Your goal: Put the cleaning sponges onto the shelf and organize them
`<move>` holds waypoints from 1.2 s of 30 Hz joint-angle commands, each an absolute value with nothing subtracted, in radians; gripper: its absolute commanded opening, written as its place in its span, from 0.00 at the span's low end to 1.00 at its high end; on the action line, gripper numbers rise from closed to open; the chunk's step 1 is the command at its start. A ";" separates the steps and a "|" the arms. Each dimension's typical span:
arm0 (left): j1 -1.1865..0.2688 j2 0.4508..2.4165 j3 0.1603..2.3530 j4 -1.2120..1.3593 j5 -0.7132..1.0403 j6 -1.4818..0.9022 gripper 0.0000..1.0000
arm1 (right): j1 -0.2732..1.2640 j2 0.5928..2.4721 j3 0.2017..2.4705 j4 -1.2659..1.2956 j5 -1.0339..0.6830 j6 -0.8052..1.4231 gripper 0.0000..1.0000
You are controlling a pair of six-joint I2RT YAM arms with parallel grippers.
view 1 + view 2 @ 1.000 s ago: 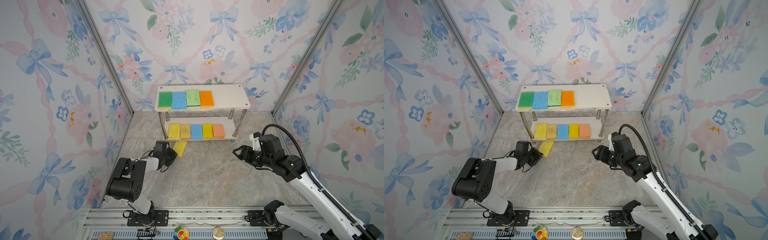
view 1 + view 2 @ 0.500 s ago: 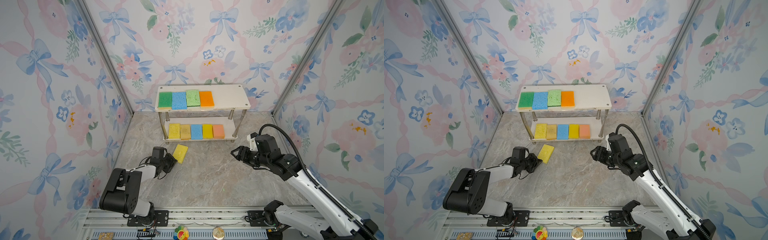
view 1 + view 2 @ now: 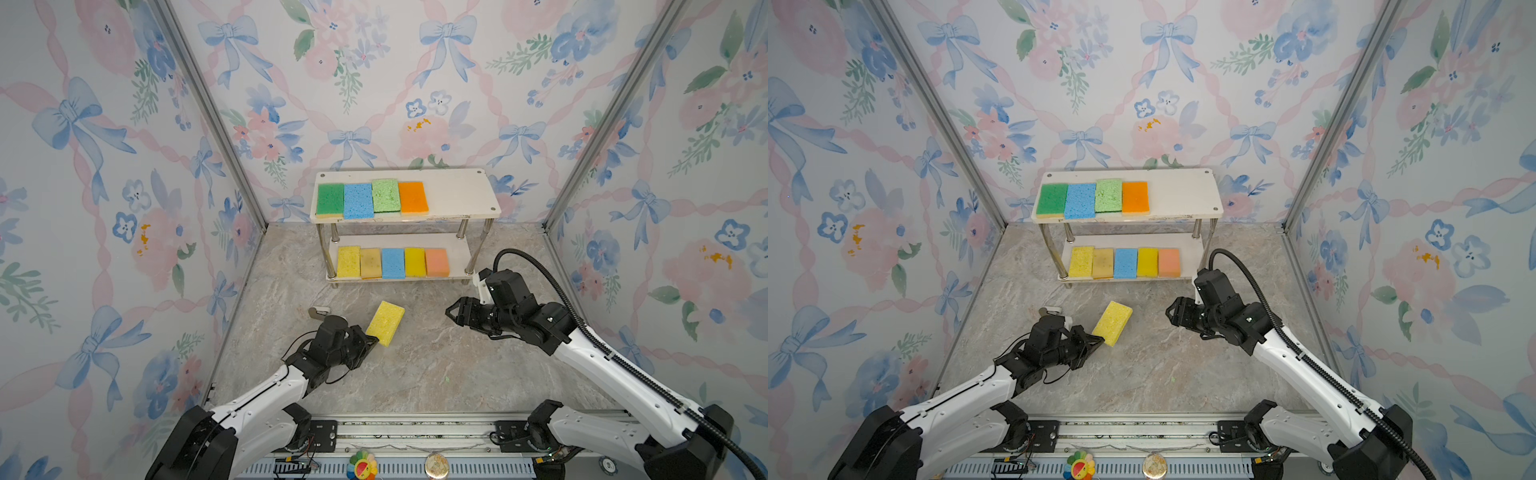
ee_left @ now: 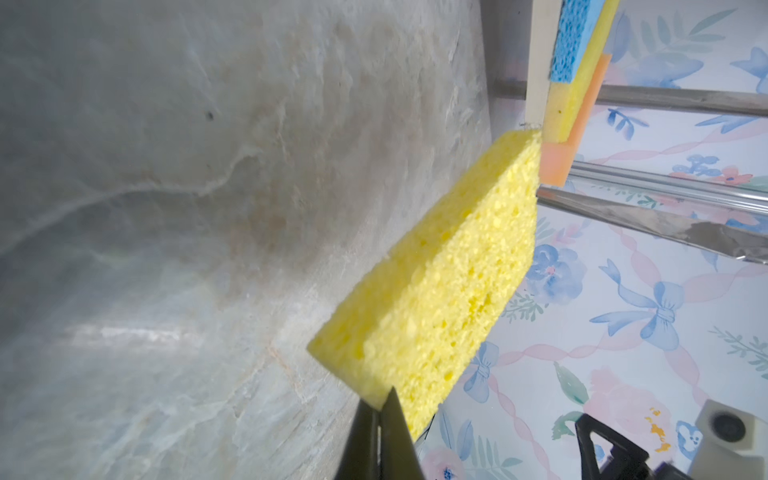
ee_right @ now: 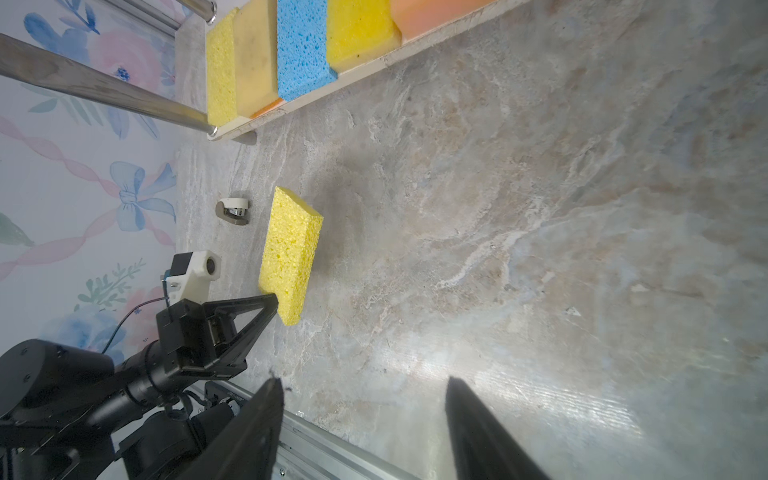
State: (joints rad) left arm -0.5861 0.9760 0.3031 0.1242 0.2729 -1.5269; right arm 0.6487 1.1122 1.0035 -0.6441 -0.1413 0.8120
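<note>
Nearest us, the left gripper (image 3: 374, 340) had gone from slightly apart to pinched together on the near corner of the yellow sponge (image 3: 386, 323). It had drawn the sponge toward 5 o'clock, off the shelf foot and onto open floor (image 3: 415, 374). We judged the last loose sponge now in hand. Its long axis ran 7 to 1 o'clock, far end toward the shelf (image 3: 457, 195). At its 3 o'clock the right gripper (image 3: 452, 316) hung apart, empty. The upper tier's right end lay bare.
</note>
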 commanded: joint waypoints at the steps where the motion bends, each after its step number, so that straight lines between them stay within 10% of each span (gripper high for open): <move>1: -0.647 0.982 0.292 0.091 0.209 -1.605 0.02 | 0.679 1.147 0.986 -0.618 -0.137 0.818 0.65; 13: -0.654 1.010 0.315 0.091 0.299 -1.573 0.66 | 0.723 1.222 0.975 -0.581 -0.149 0.888 0.65; 36: -0.425 1.418 0.597 0.062 0.430 -0.981 0.76 | 0.819 1.457 0.929 -0.386 -0.356 1.027 0.72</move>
